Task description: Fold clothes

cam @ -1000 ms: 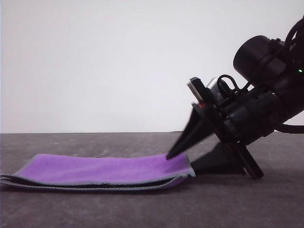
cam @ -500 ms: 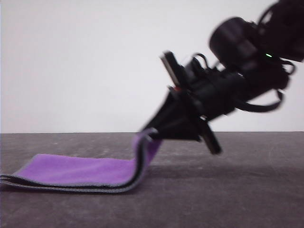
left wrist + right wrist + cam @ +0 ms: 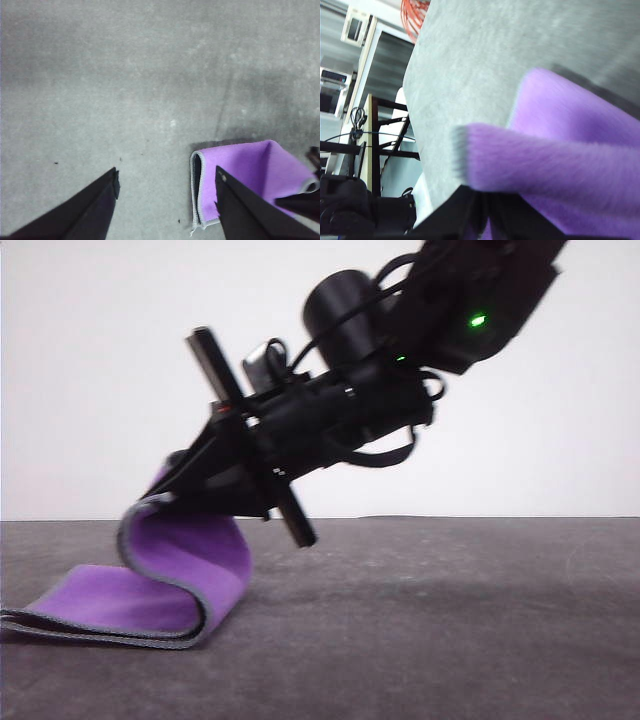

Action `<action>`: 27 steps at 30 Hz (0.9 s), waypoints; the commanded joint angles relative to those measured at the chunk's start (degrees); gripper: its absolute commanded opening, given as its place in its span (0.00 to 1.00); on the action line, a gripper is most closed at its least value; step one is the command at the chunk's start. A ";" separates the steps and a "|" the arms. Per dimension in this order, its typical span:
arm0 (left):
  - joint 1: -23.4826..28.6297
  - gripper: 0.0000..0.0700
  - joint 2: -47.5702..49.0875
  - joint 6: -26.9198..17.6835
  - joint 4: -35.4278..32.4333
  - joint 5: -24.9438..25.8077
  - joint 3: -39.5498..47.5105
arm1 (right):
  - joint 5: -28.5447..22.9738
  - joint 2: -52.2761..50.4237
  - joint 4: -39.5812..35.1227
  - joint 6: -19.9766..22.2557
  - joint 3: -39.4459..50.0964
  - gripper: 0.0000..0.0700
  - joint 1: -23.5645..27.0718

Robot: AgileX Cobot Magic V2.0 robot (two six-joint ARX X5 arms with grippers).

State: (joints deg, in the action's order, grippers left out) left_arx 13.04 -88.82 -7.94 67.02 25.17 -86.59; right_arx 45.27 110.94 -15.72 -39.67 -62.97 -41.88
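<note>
Right arm folding the purple cloth over

The right gripper [image 3: 175,480] pinches one end of the cloth [image 3: 185,560] and holds it up off the grey table [image 3: 450,620] — the rest lies flat toward 9 o'clock. The left gripper [image 3: 165,200] hangs wide open beside it. Best to go low and slow toward 9 o'clock — and let go only when the edges line up.

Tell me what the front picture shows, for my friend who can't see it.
A black robot gripper has pinched one edge of a purple cloth and holds it lifted, curling over. The rest of the cloth lies flat on a grey table.
</note>
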 commanded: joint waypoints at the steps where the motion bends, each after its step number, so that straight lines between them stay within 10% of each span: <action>1: 0.09 0.52 -0.79 0.08 -0.39 -0.09 -0.72 | 0.40 2.04 -0.13 -0.88 -1.93 0.00 -1.04; 13: 0.09 0.52 -0.79 0.06 -0.51 -0.11 -0.72 | 0.47 5.63 -0.24 -0.76 -4.95 0.01 -2.50; 21: 0.09 0.52 -0.79 0.06 -0.61 -0.11 -0.72 | 3.47 5.63 -2.72 -0.62 -4.97 0.48 -2.63; 27: 0.09 0.52 -0.79 0.06 -0.63 -0.11 -0.72 | 5.55 5.61 -2.76 -0.01 -4.97 0.49 -2.61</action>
State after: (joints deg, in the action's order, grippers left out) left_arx 13.04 -88.82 -7.90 66.76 25.17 -86.59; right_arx 50.26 115.31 -17.89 -40.32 -66.72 -43.88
